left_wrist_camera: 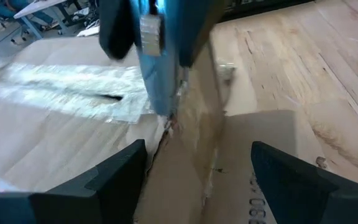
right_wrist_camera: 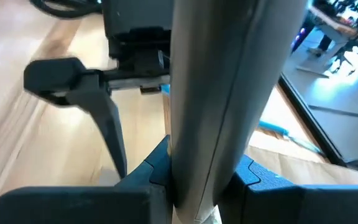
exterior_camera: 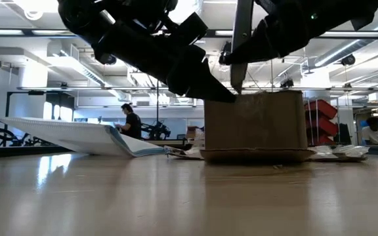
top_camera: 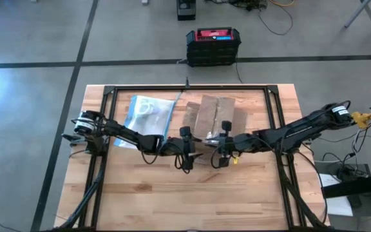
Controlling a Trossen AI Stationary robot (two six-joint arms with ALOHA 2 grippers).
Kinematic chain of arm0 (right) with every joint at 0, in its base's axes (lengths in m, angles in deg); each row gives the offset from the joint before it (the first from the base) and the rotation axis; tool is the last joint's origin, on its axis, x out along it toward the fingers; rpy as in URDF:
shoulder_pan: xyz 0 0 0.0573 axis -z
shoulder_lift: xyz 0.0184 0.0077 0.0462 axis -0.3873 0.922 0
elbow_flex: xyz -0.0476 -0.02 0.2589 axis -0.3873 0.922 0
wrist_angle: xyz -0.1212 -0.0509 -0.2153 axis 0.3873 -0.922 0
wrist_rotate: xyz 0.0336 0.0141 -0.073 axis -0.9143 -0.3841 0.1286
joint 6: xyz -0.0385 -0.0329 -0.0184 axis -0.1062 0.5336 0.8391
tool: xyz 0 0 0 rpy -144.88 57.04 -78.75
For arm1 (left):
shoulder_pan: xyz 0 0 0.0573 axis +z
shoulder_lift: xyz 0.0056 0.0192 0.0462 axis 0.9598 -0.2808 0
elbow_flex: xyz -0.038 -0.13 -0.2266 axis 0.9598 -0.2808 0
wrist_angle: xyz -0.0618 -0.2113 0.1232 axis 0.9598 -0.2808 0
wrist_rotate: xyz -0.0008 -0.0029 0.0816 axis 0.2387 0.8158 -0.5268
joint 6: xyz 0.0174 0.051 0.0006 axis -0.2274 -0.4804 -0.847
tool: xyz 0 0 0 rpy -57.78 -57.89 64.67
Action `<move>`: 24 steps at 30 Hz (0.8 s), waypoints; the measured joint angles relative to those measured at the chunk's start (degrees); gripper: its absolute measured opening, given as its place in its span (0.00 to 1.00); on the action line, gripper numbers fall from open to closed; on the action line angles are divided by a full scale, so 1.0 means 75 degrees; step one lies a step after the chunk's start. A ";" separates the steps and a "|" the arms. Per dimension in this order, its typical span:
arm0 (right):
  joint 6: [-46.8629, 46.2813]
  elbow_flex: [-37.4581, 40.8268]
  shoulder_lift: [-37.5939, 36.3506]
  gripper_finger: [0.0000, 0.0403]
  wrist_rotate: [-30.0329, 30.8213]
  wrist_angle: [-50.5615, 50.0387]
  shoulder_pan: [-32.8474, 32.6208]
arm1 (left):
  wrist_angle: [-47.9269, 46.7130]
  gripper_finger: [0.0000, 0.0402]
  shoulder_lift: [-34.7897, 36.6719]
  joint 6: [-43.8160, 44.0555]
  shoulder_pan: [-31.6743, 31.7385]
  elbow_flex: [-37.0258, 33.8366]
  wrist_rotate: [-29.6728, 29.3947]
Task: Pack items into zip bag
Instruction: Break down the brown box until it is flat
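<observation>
The zip bag (top_camera: 148, 115), clear with a blue strip, lies flat at the table's far left; whitish ring-like items (top_camera: 145, 107) show on it, in or on it I cannot tell. Beside it lies the brown cardboard box (top_camera: 214, 115). My left gripper (top_camera: 189, 154) stands open at the box's near left corner, its fingers (left_wrist_camera: 114, 171) spread over the cardboard with nothing between them. My right gripper (top_camera: 223, 154), facing it from the right, is shut on a slim grey stick-like tool (right_wrist_camera: 216, 93). My right gripper pinches the grey stick (right_wrist_camera: 194, 180) between its two fingers, which lie across it. The stick stands nearly upright, and its lower end (exterior_camera: 237, 84) reaches down to the box's top. Whether that end touches the cardboard, I cannot tell.
A shiny clear film (left_wrist_camera: 73, 93) lies on the cardboard. A small whitish piece (left_wrist_camera: 225, 70) sits on the cardboard by the gripper tips. A dark metal frame (top_camera: 275, 116) borders the work area. Bare wood (top_camera: 192, 200) stretches toward the near edge. People (exterior_camera: 131, 123) sit in the room behind.
</observation>
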 joint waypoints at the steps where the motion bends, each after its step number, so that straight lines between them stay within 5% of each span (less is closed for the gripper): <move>1: -0.0005 0.0000 -0.0091 0.14 -0.0005 -0.0212 0.0000 | 0.0001 0.68 0.0000 -0.0031 0.0000 0.0000 -0.0006; 10: -0.0038 0.0000 -0.0654 0.14 -0.0261 -0.0408 -0.0017 | 0.0042 0.68 0.0000 -0.0070 0.0000 -0.0009 -0.0003; 24: 0.0348 -0.0006 0.0419 0.14 -0.0804 0.1164 0.0380 | 0.0088 0.68 0.0000 -0.0061 0.0000 -0.0012 -0.0024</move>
